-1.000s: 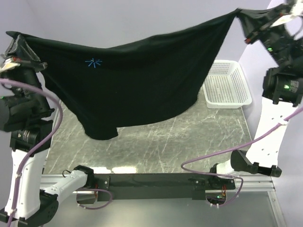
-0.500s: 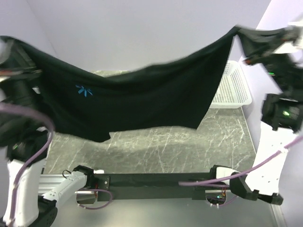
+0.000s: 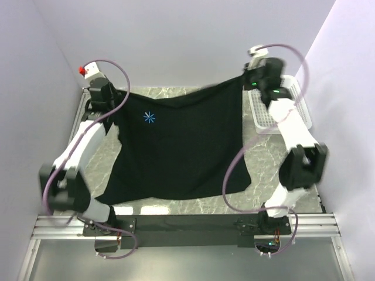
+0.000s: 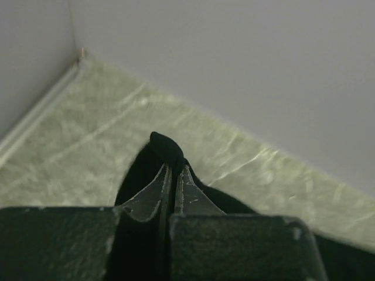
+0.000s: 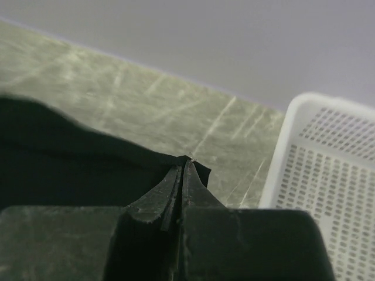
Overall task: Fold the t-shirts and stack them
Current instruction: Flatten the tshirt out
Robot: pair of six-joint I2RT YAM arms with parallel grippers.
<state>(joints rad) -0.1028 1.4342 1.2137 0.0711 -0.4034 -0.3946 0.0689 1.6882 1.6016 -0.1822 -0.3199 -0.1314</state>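
Observation:
A black t-shirt (image 3: 176, 152) with a small light-blue starburst print (image 3: 149, 117) is stretched wide over the marble table, its lower part draping toward the near edge. My left gripper (image 3: 110, 106) is shut on its far left corner; in the left wrist view the black cloth (image 4: 153, 153) bunches at the fingertips (image 4: 174, 168). My right gripper (image 3: 246, 79) is shut on the far right corner. In the right wrist view the cloth edge (image 5: 88, 146) runs off to the left from the closed fingertips (image 5: 183, 165).
A white perforated basket (image 3: 261, 117) stands at the far right of the table, partly behind my right arm, and shows close by in the right wrist view (image 5: 328, 175). Pale walls enclose the table on the left, back and right. Marble table (image 3: 193, 205) shows near the front.
Both arms have swung down and forward from high near the camera to the far side of the table, carrying the shirt with them. It now hangs low and spread over the table.

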